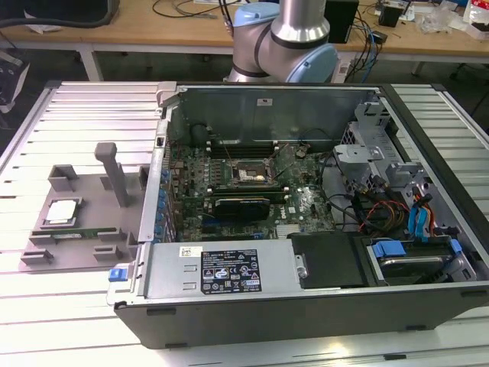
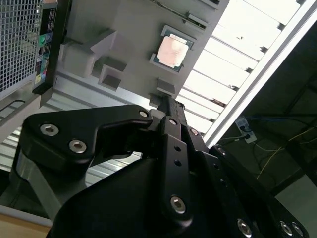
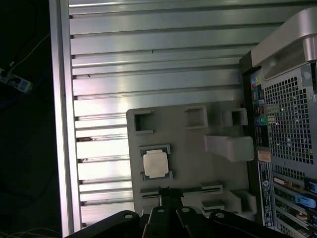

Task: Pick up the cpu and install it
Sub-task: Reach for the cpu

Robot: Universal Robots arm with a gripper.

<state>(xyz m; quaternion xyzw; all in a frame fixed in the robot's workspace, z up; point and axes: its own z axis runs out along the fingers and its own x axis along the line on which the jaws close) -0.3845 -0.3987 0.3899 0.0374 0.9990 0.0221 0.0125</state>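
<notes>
On the slatted table (image 1: 76, 107), a grey tray (image 1: 95, 187) holds the cpu (image 1: 63, 210); the pincer (image 3: 167, 190) hangs near, pressed together.

No readable print: black label (image 1: 231, 269) and white sticker (image 1: 189, 251) on the power supply cover (image 1: 164, 274), lettering too small.

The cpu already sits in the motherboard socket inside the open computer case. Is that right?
No. The exterior view shows the cpu lying on the grey tray outside the open computer case, on the exterior view's left, not in the motherboard socket.
</notes>
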